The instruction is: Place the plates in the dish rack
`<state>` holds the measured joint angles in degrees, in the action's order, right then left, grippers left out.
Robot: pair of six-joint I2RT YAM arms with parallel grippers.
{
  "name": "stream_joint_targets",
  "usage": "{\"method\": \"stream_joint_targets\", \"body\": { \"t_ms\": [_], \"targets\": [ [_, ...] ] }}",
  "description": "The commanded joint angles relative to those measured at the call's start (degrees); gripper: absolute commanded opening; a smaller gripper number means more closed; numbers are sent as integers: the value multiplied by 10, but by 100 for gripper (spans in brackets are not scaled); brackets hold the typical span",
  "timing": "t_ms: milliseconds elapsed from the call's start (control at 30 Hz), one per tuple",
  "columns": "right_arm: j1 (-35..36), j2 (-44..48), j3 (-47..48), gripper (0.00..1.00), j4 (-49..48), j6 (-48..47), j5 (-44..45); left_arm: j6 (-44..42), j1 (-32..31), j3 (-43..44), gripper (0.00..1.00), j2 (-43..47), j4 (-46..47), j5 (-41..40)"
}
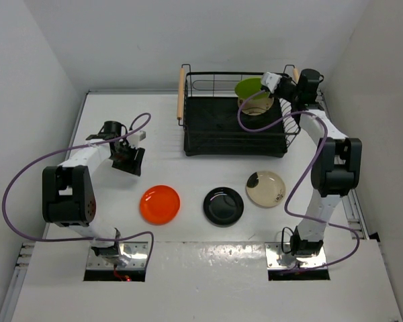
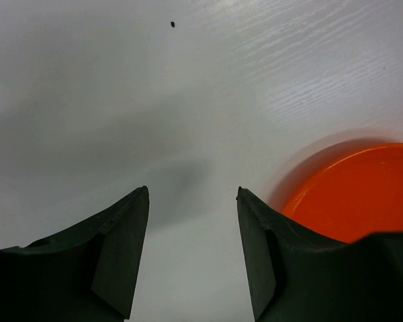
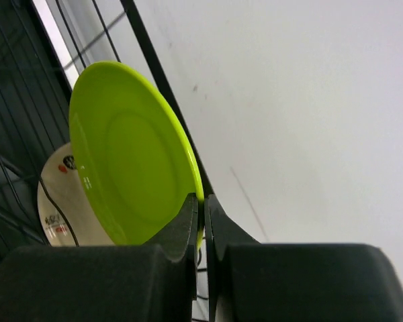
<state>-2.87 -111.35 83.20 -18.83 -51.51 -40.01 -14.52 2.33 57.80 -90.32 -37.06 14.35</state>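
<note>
Now right gripper (image 3: 203,202) pinches lime plate (image 3: 127,154) rim at dish rack (image 1: 215,124) edge; left gripper (image 2: 193,196) spread.

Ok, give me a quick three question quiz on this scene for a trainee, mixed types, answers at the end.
1. True or false: the right tool is shut on the green plate over the rack.
2. How many plates lie on the table, outside the rack?
3. Fill in: the left tool hovers open near the ____ plate.

Key
1. True.
2. Three: orange, black, beige.
3. Orange.
</note>
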Motion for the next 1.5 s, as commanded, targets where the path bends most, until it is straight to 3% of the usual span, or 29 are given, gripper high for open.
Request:
{"method": "stream_joint_targets", "body": {
  "t_ms": [0,367,1333,1367,1400,1433,1467],
  "targets": [
    [-3,34,-5,0,-21,19,-47,-2,0,2,60,16,-1,8],
    [-6,12,-15,0,33,-19,-46,-2,0,2,60,15,-1,8],
    [-7,-35,-45,0,25,-77,8,-2,0,13,60,4,-6,8],
    [-6,-34,-51,6,9,-64,11,-2,0,13,60,4,-6,8],
    [-7,-32,-55,28,5,-58,13,-2,0,13,60,4,-6,8],
    [-6,-26,-58,42,-12,-51,19,-2,0,13,60,4,-6,8],
    [-6,-25,-62,50,-16,-35,21,-2,0,13,60,4,-12,8]
  ]
}}
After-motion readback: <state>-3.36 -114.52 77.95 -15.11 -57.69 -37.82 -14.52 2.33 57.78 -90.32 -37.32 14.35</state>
